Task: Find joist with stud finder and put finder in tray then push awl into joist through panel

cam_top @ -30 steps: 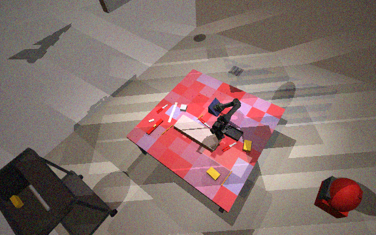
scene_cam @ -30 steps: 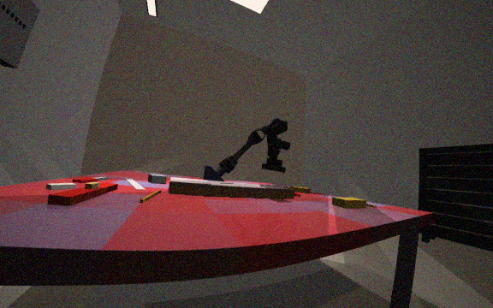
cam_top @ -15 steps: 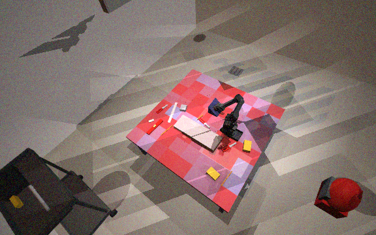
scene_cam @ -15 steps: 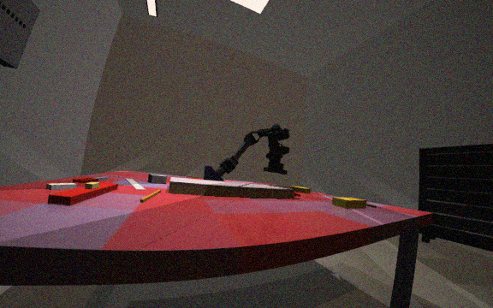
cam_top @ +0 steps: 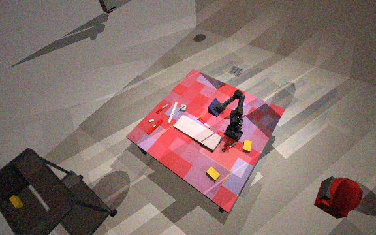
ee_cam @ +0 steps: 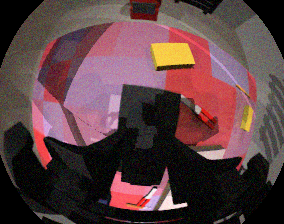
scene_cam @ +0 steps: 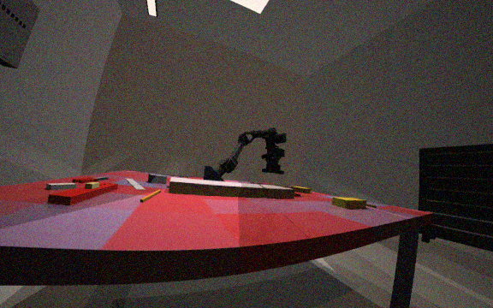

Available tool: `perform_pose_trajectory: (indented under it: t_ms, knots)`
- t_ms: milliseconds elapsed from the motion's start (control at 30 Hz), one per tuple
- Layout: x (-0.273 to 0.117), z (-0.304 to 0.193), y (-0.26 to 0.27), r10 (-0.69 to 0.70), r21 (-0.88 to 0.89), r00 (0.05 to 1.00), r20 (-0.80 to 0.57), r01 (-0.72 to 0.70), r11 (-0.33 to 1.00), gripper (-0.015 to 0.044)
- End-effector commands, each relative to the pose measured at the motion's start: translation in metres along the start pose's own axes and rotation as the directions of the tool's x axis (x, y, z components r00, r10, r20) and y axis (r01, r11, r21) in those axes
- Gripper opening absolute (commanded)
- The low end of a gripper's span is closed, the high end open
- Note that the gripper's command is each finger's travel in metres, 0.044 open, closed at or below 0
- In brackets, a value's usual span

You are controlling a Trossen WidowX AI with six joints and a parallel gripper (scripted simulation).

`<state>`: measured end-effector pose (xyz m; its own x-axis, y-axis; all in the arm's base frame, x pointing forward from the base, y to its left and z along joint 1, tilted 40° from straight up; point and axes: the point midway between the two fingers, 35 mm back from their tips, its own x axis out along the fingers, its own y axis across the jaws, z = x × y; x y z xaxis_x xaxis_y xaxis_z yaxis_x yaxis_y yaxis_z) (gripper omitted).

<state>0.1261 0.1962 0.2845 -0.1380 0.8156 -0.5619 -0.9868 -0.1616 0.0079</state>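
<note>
Because the joist search looks finished, the top view's end effector (cam_top: 235, 123) (scene_cam: 273, 166) (ee_cam: 146, 132) probably hovers to unload over the dark tray (cam_top: 232, 134), at the panel's (cam_top: 196, 132) two o'clock; its contents are indiscernible. Exterior: it points downward. Wrist: part-open fingers grip the black stud finder (ee_cam: 143, 120).

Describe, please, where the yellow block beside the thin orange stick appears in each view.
Top: below and right of centre, near the table's lower corner, yellow block.
Exterior: right of centre, below mid-height.
Wrist: far right, about mid-height.
Shared landmark: thin orange stick.
</note>
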Motion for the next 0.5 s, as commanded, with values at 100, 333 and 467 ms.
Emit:
perform_pose_trajectory:
  t_ms: [100,333,467]
  knots:
    - [0.004,0.000,0.003,0.003,-0.019,1.000,0.006,-0.003,1.000,0.0000]
    - [0.013,-0.003,0.002,0.004,-0.020,1.000,0.002,-0.004,1.000,0.0000]
    - [0.018,-0.005,0.001,0.004,-0.021,1.000,0.000,-0.004,1.000,0.0000]
